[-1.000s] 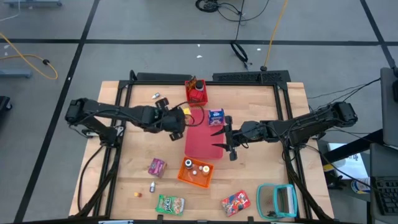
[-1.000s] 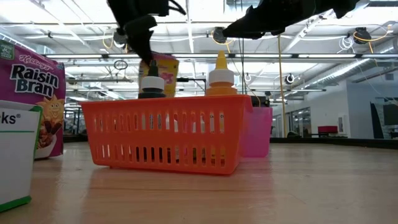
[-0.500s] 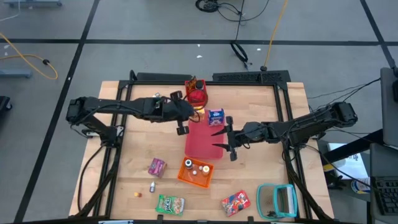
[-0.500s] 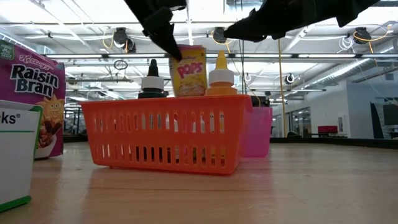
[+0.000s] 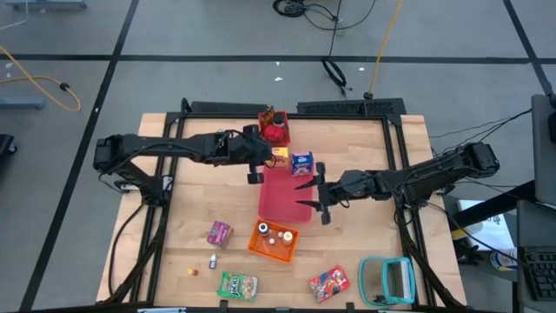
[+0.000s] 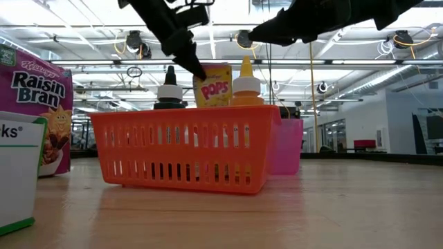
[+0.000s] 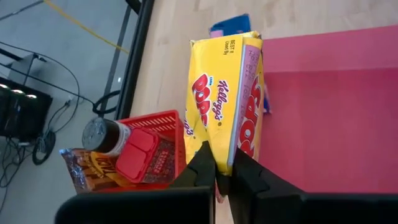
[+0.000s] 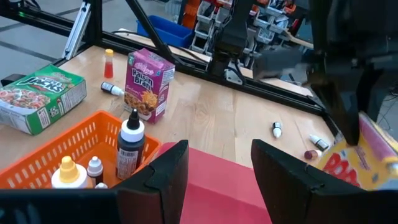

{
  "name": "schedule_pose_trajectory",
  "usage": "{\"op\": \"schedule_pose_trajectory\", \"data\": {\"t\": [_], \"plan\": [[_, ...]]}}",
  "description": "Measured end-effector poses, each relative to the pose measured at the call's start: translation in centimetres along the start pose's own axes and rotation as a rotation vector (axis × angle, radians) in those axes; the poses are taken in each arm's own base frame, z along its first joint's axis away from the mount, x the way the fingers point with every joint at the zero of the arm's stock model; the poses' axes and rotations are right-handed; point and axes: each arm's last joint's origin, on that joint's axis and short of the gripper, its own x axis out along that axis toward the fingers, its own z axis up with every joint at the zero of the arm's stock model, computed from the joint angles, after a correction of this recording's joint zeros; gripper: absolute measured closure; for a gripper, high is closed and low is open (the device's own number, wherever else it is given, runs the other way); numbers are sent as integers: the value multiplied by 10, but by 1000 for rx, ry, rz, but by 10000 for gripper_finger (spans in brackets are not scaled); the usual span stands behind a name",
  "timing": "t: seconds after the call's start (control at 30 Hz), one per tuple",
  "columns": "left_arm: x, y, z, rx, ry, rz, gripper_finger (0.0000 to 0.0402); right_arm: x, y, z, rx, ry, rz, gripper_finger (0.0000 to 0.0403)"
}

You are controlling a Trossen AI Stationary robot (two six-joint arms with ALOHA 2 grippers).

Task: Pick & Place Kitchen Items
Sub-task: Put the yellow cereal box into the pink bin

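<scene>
My left gripper (image 5: 261, 165) is shut on a yellow Pops carton (image 7: 227, 99), which hangs over the far left corner of the flat red mat (image 5: 282, 200), next to a blue carton (image 5: 301, 162). The red bin (image 5: 274, 130) with jars stands just beyond. My right gripper (image 5: 313, 196) hovers open over the mat's right edge with nothing between its fingers (image 8: 155, 177). The orange bin (image 5: 273, 241) holds small bottles. A pink-purple Raisin Bran carton (image 5: 219, 233) stands on its base to the left of that bin. My left gripper pinches the yellow carton between its two fingers at one end, by the top left corner (image 6: 199, 69) as the low view shows it. The fingers (image 7: 202, 168) slant down from the table's left. The carton hangs below them, slightly tilted, clear of the mat.
A green packet (image 5: 237, 284), a red packet (image 5: 330, 281) and a teal-framed object (image 5: 387, 280) lie along the near edge. Tiny bottles lie at the near left (image 5: 212, 260) and far left (image 5: 220, 134). Bare wood shows at the left and right of the table.
My left gripper has carried the yellow carton toward the table's right, from left of the mat to over its far left corner, rolling its wrist on the way. The carton has turned about and stays clear of the table.
</scene>
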Motion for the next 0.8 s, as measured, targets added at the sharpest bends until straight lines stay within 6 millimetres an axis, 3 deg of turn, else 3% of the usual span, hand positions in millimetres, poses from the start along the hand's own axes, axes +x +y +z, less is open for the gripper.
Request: {"op": "schedule_pose_trajectory", "data": {"t": [0.27,0.6,0.8], "plan": [[14,8,-17,-25,12,-1,395,0,-1,2,-3,-22,-6,234],[46,8,-25,-9,25,-50,383,0,-1,2,-2,-22,-6,234],[47,11,-23,-18,13,-17,379,0,-3,0,0,-2,-12,234]]}}
